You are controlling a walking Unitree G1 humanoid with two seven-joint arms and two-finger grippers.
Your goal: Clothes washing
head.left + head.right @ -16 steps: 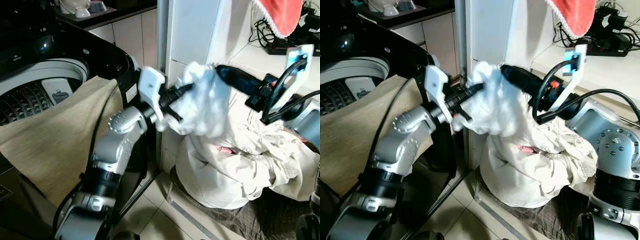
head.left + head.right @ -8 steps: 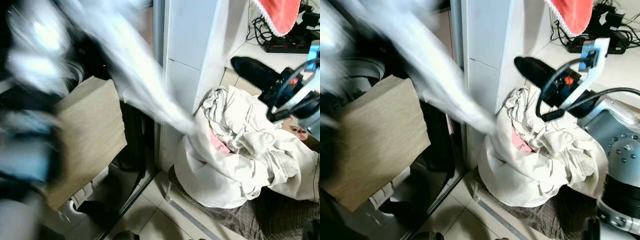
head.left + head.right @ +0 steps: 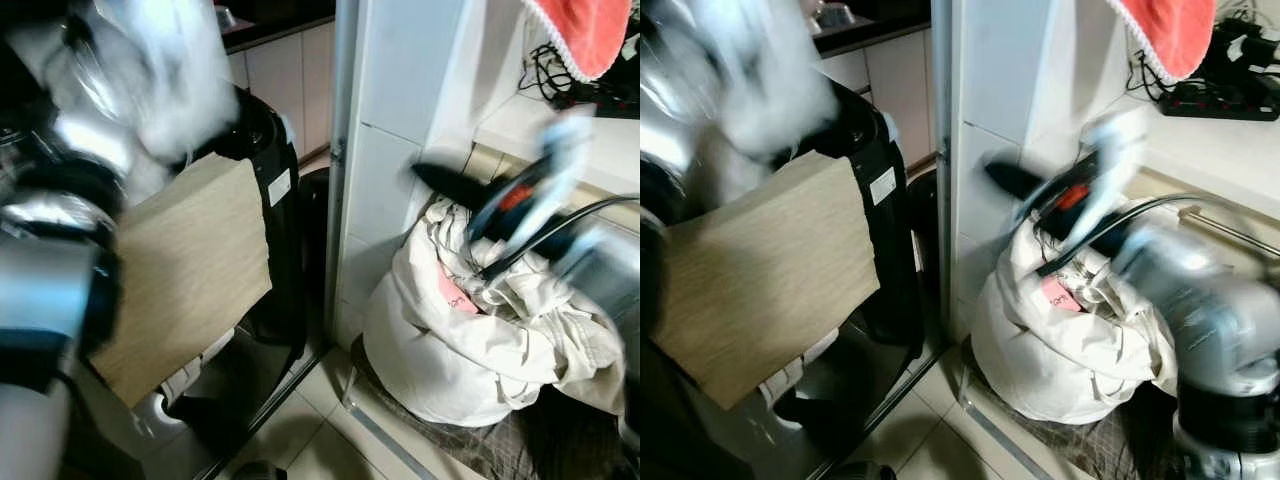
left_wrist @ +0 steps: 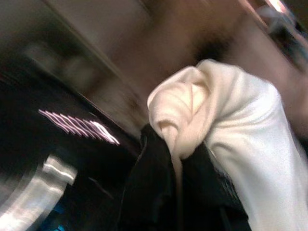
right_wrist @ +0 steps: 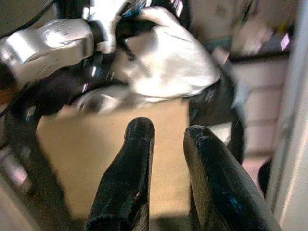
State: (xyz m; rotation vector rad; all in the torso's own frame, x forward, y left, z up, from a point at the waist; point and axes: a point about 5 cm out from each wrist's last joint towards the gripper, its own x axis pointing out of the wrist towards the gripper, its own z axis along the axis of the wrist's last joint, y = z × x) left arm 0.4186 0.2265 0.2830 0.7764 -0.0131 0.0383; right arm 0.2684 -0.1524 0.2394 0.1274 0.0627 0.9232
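A white garment [image 4: 240, 120] is clamped between the black fingers of my left gripper [image 4: 175, 144]. That arm is raised and blurred at the upper left, with the garment [image 3: 175, 70] over the black top-loading washing machine [image 3: 262, 140]. A beige cloth [image 3: 190, 260] hangs down the machine's front. To the right a heap of white laundry [image 3: 450, 350] sits in a white bag on a low stand. Above the heap hovers my right gripper [image 5: 168, 132], blurred, its fingers a little apart with nothing between them.
A white tiled pillar [image 3: 400, 120] stands between the machine and the laundry heap. A red cloth [image 3: 590, 30] hangs at the upper right above a ledge with a power strip and cables [image 3: 1230, 90]. Pale floor tiles [image 3: 320, 440] lie below.
My left arm has swung the white garment away from the laundry heap, up and left over the washing machine. The right gripper stays above the heap. The camera has shifted.
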